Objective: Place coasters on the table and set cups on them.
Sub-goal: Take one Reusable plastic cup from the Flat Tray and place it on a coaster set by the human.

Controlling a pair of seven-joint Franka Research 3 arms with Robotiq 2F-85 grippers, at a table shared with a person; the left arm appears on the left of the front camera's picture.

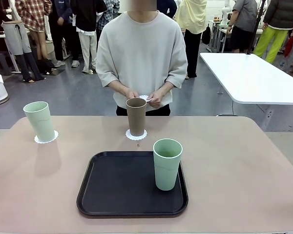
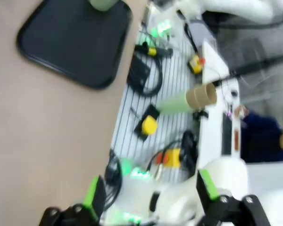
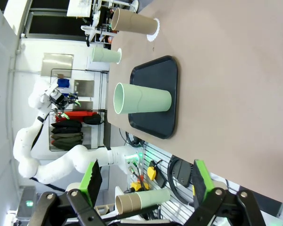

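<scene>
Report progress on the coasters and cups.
Done: a green cup sits on a coaster at far left, the brown cup on a second coaster mid-table. In hand: the person holds the third coaster. Left: lay it down and move the other green cup off the tray onto it.

Brown cup, green cup on coasters; third cup on tray.
</scene>
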